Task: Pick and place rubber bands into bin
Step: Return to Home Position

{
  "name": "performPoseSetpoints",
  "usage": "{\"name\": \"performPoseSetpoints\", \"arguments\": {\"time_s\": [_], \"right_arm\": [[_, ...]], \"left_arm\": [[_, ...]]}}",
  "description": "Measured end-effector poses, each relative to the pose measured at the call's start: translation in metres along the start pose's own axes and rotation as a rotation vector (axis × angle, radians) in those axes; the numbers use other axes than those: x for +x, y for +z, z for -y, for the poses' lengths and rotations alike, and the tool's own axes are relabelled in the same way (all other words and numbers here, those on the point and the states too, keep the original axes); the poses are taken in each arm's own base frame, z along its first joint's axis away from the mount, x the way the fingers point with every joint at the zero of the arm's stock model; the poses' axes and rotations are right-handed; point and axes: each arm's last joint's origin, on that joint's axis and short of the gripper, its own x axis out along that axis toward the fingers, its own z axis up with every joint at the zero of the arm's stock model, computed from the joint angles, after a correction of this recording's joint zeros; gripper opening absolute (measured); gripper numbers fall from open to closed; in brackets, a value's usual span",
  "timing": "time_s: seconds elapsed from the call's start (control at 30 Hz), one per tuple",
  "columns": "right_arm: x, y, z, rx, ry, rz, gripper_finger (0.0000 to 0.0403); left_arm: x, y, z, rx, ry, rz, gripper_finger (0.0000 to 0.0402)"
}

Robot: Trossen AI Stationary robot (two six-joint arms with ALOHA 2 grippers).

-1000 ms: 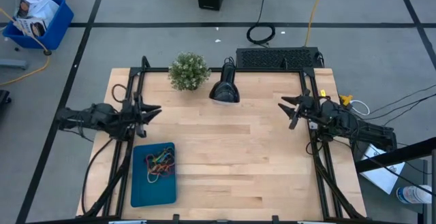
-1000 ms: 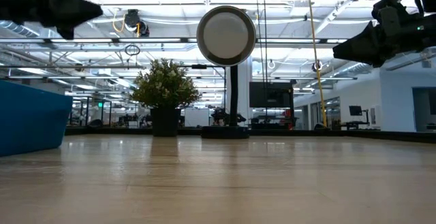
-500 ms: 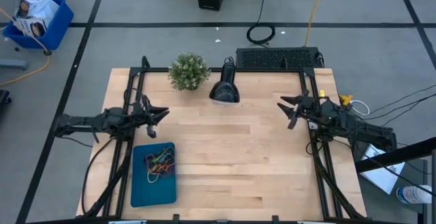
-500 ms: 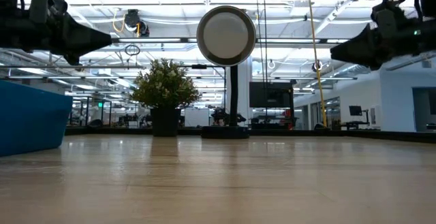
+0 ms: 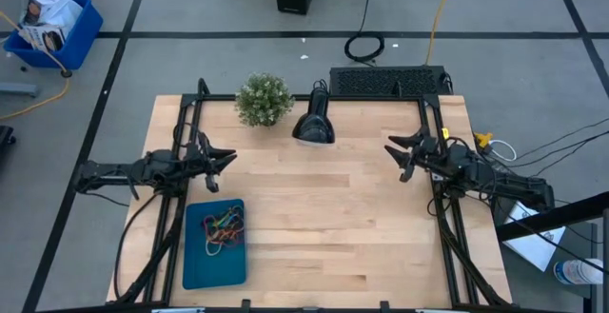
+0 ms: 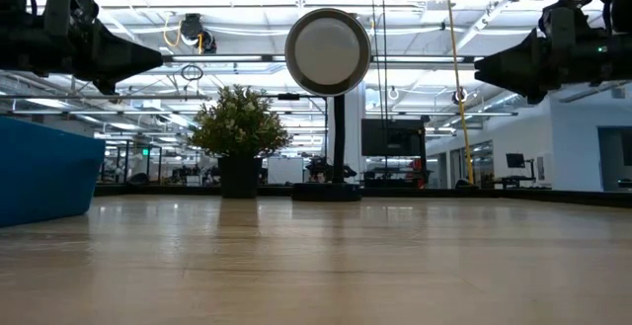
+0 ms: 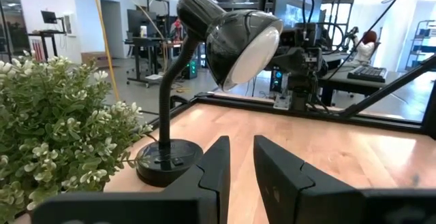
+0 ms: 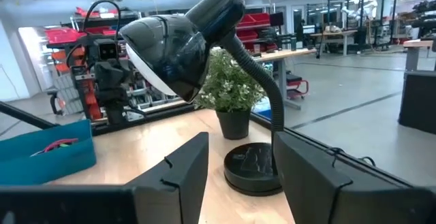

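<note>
The teal bin (image 5: pixel 196 261) lies flat on the table near its front left corner. Several rubber bands (image 5: pixel 224 227) in orange, red, green and dark tones rest in a heap inside its far half; they also show in the right wrist view (image 8: pixel 58 144). My left gripper (image 5: pixel 224 156) hangs level over the table's left side, just beyond the bin's far end, its fingers (image 7: pixel 218 166) a narrow gap apart with nothing between them. My right gripper (image 5: pixel 395 156) hangs level over the right side, partly open and empty (image 8: pixel 238 163). Both stand well above the table (image 6: pixel 148 58) (image 6: pixel 484 68).
A black desk lamp (image 5: pixel 312 123) and a small potted plant (image 5: pixel 264 99) stand at the table's far edge. A black keyboard (image 5: pixel 385 80) lies just behind that edge. Black frame rails (image 5: pixel 181 218) (image 5: pixel 447 227) run along both sides. Bare wood (image 5: pixel 324 218) spans the middle.
My left gripper has come down and swung a little toward the table's middle, then held still. My right gripper has sunk slightly and tipped up to nearly level. Neither has opened or shut. The bin and the rubber bands have stayed where they were.
</note>
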Motion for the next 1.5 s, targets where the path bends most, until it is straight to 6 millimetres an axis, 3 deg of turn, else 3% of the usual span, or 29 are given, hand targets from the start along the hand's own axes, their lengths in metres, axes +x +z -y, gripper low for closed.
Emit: {"name": "performPoseSetpoints", "arguments": {"time_s": [1.5], "right_arm": [[0.0002,-0.005,-0.0011,-0.028,0.046,-0.054,0.0162]], "left_arm": [[0.0,0.0,0.0,0.0,0.002,0.002,0.0072]]}}
